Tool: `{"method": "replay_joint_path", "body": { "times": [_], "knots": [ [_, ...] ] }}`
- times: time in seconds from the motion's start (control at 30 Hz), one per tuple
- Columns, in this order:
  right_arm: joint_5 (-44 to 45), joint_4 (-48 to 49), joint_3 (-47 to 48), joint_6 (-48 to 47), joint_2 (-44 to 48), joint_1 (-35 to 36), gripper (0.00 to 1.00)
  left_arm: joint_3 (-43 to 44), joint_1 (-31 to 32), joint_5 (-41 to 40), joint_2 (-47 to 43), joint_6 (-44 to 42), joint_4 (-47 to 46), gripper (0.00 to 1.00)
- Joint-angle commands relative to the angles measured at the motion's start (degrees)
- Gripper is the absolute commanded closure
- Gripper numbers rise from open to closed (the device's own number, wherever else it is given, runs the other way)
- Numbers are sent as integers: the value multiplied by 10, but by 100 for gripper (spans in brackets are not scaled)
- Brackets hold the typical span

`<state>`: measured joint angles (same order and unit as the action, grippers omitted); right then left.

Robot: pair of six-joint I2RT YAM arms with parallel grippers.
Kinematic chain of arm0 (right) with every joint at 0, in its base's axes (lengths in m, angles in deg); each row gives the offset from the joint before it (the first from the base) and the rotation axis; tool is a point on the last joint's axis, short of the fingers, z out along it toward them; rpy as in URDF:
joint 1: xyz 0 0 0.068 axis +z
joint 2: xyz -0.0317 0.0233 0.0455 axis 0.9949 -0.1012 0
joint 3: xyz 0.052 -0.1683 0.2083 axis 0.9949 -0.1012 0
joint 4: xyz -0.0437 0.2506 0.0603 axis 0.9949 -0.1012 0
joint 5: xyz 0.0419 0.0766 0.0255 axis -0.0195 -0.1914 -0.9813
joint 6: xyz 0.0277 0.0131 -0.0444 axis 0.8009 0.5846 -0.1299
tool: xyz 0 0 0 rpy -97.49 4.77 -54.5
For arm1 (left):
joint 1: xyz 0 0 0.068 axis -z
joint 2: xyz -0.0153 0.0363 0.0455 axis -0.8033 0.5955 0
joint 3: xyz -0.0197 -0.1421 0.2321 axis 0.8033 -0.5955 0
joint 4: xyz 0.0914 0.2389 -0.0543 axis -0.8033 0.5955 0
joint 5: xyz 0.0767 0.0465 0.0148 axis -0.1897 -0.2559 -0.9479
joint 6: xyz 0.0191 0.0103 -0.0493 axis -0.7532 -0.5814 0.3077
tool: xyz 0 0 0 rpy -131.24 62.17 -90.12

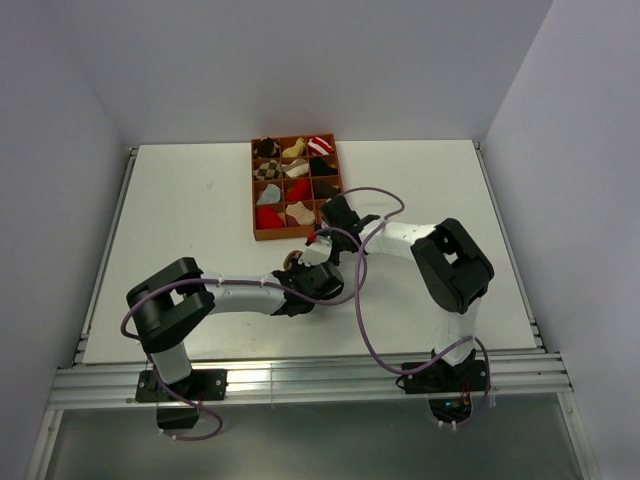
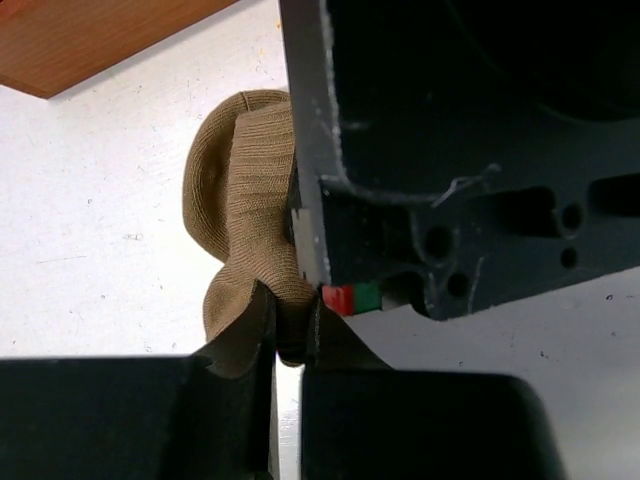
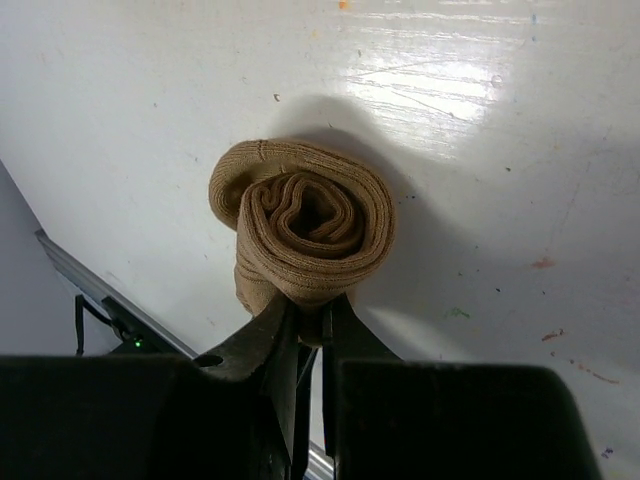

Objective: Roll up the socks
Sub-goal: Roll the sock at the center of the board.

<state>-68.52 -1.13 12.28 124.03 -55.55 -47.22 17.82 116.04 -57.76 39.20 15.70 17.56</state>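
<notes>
**Both claws clenched on one brown sock, just off the tray's near edge**

The brown sock [image 3: 310, 215] is over the white table [image 1: 180, 220], just off the near edge of the wooden tray [image 1: 284, 236] on the side towards the arm bases, and apart from the tray. From the right wrist it shows end-on as a tight spiral, with an outer layer pulled partway around the roll. The right gripper [image 3: 312, 318] is clenched on the lower edge of that roll, its jaws drawn together on a fold of fabric. The left gripper [image 2: 290, 325] is clenched too. It pinches a fold of the same sock from the side away from the tray, and only a sliver of cloth shows between its fingers.

From above, the sock is nearly all hidden: both wrists crowd over it, and only a scrap of brown shows between them. In the left wrist view the right gripper's dark body covers the sock's right half, so the spot where that claw bites cannot be seen there. A small red and green tag [image 2: 352, 297] shows at the body's lower edge. Only one corner of the tray shows in that view.

The tray's compartments hold small fabric bundles [image 1: 268, 215], red, beige, dark and chequered, too small to make out singly. Whether the sock rests on the table or hangs just above it cannot be told.
</notes>
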Motion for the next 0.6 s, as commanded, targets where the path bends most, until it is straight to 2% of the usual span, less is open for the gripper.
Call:
{"method": "replay_joint_path", "body": {
  "times": [0.0, 0.07, 0.17, 0.27, 0.37, 0.57],
  "knots": [
    [-37, 9, -34, 7, 0, 16, 92, -8, -11, 87, 25, 15, 4, 99],
    [-39, 55, -53, 19, 22, 15, 84, -21, -26, 137, 4, 18, 0, 99],
    [-29, 119, -105, 43, 60, 8, 61, -40, -71, 250, -27, 32, -5, 99],
    [-4, 173, -146, 68, 104, -2, 48, -56, -130, 365, -53, 37, -11, 99],
    [28, 219, -178, 77, 153, -6, 41, -70, -186, 468, -67, 48, -20, 99],
    [50, 278, -219, 84, 192, -7, 35, -99, -285, 639, -67, 102, -59, 99]
  ]
}}
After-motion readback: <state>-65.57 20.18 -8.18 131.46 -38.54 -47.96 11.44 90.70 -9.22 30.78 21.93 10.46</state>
